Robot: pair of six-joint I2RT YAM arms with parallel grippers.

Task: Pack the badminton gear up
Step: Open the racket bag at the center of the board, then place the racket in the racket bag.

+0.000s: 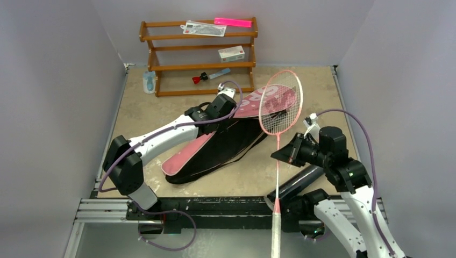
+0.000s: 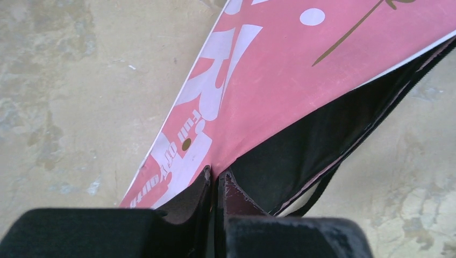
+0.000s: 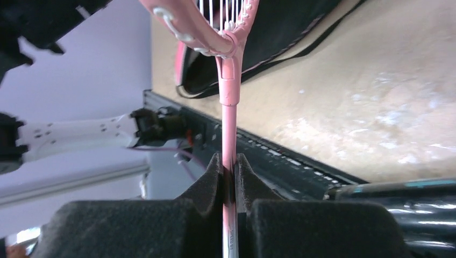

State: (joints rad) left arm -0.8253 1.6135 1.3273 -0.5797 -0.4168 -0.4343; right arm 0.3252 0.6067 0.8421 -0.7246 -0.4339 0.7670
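Mottled beige surface [image 1: 322, 91]. A pink-and-black bag [image 1: 215, 145] lies on it under the left pincer [image 1: 230, 102]. A black tube [image 1: 301, 180] lies just nearside of the right pincer [image 1: 282, 155]. A wooden shelf [image 1: 199, 67] stands well beyond the left pincer, with a small blue-white item [image 1: 148, 82] beside it.

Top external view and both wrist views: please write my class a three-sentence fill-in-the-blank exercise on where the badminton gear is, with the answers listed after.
1. The right gripper is shut on the racket's pink ____.
2. The left gripper pinches the flap of the pink racket bag, whose inside is ____.
3. The black tube lies beside the ____ arm.

Answers: shaft; black; right.
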